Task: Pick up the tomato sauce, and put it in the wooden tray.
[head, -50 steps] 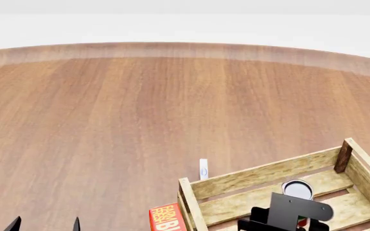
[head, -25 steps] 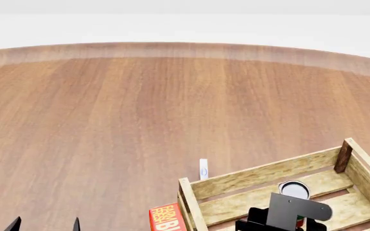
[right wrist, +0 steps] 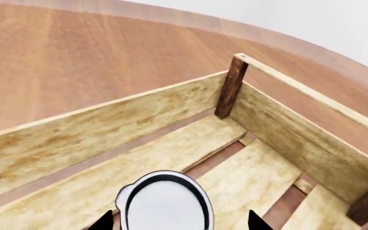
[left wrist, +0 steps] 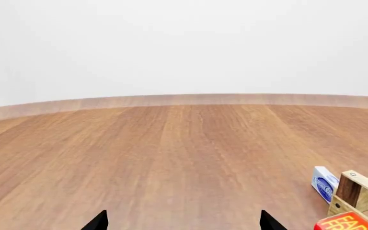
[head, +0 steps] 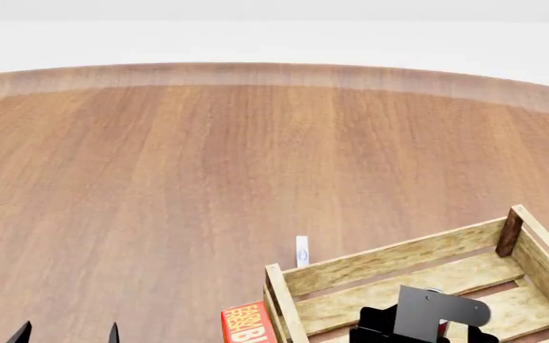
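The tomato sauce (right wrist: 165, 203) shows its plain silver-white top in the right wrist view. It stands inside the wooden tray (right wrist: 107, 129), between the fingertips of my right gripper (right wrist: 178, 221). The jaws stand wider than the can, with a gap on one side. In the head view the right gripper (head: 432, 314) hangs over the tray (head: 389, 259) at the lower right and hides the can, except a red sliver of the tomato sauce (head: 443, 327). My left gripper (head: 66, 333) is open and empty at the lower left, and it is also open in the left wrist view (left wrist: 182, 221).
A red butter box (head: 246, 323) lies against the tray's left end and also shows in the left wrist view (left wrist: 353, 224). A small white and blue item (head: 302, 251) stands just beyond the tray's far wall. The round wooden table (head: 274, 75) ends at a curved far edge.
The can's top showed above the right gripper in the head view; it has sunk lower into the tray and is now hidden behind the gripper. The left arm has not moved.
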